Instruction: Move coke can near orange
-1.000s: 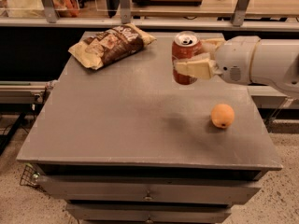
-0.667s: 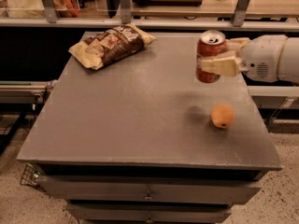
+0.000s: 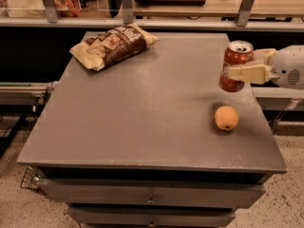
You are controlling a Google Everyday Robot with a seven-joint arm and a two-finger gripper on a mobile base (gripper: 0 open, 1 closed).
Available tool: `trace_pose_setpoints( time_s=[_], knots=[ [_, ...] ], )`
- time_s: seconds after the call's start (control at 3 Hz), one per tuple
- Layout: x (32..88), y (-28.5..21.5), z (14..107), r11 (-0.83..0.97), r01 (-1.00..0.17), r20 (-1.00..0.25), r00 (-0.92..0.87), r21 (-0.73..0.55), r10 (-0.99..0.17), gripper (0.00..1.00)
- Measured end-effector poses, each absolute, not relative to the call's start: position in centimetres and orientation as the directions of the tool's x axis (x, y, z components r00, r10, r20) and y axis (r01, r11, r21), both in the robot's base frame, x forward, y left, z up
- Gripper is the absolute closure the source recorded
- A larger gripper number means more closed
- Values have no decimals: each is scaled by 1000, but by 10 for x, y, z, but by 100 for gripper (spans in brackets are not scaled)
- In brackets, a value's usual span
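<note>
Gripper (image 3: pixel 238 65) comes in from the right edge, fingers (image 3: pixel 244 73) clamped on the coke can (image 3: pixel 235 61). The can is upright, held off the worktop (image 3: pixel 152 103) near its right side, just behind the orange (image 3: pixel 226 118) and not touching it. Orange sits on the grey matte worktop by the right edge. Chip bag (image 3: pixel 113 44) lies at the far left corner. Drawer fronts (image 3: pixel 152 197) below, speckled floor (image 3: pixel 28 213), wooden shelf (image 3: pixel 156 13) with metal posts behind.

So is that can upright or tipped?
Upright: the coke can, silver top up, is held in the claw at the picture's right, just behind the orange.
</note>
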State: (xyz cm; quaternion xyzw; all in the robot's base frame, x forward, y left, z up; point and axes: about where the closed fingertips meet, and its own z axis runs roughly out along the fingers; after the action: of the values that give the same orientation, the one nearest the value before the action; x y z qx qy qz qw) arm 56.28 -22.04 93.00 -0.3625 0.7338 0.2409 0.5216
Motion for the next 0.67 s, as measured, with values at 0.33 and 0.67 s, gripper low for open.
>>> trace_pose_setpoints(
  time_s=[0.33, 0.67],
  knots=[
    [556, -232, 918, 592, -805, -935, -234, 32, -268, 100],
    [546, -237, 908, 563, -822, -928, -270, 85, -255, 86]
  ],
)
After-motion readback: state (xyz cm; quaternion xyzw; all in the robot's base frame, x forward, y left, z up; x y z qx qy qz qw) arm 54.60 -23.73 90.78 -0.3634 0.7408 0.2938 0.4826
